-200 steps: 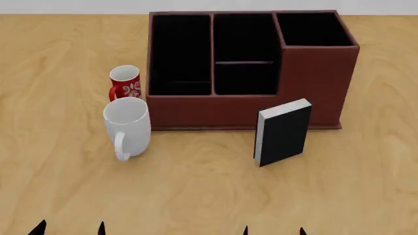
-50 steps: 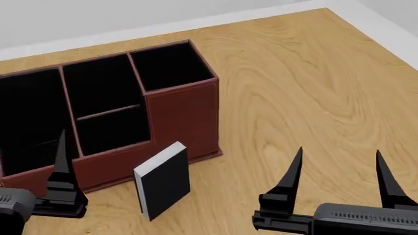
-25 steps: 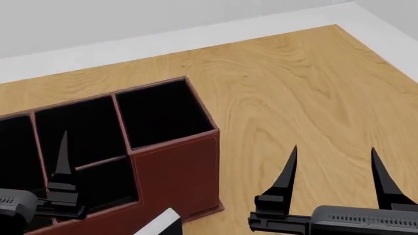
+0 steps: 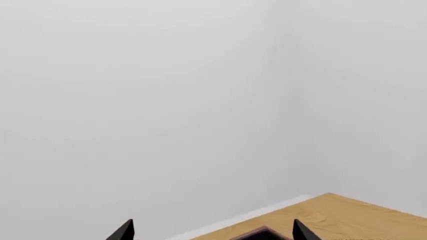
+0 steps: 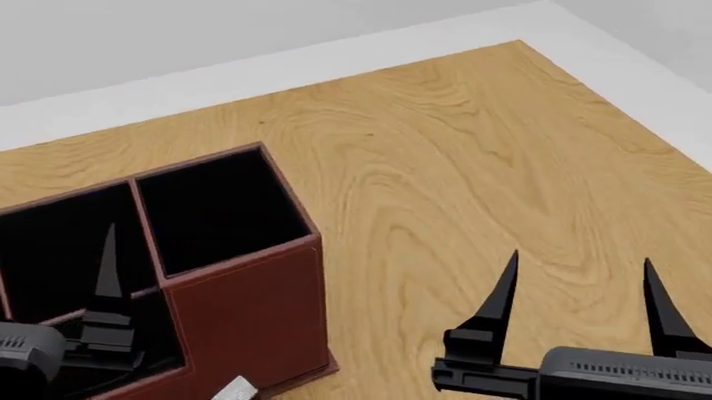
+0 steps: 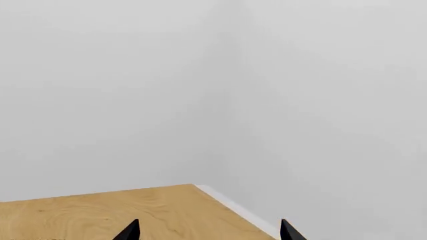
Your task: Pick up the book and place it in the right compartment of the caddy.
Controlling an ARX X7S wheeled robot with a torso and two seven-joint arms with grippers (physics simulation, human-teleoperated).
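The reddish-brown caddy [image 5: 250, 321] stands at the lower left of the head view. Its right compartment [image 5: 217, 204], the square black-lined well with the taller walls, is empty. Only a grey-white corner of the book [image 5: 236, 388] shows at the bottom edge, in front of the caddy. My right gripper [image 5: 579, 292] is open and empty, to the right of the caddy above bare wood. My left gripper [image 4: 212, 232] is open and empty. In the head view only one of its fingers [image 5: 108, 279] shows, over the caddy's middle wells. A corner of the caddy [image 4: 263, 234] shows in the left wrist view.
The wooden table [image 5: 468, 167] stretches right of the caddy to its far right corner [image 5: 521, 43], bordered by a pale strip and grey wall. Both wrist views look mostly at the blank wall. The right gripper [image 6: 209, 231] shows over bare wood.
The head view has swung further right: the caddy has shifted left in the picture and the book has slid almost out at the bottom edge. Both grippers stay open in the same places.
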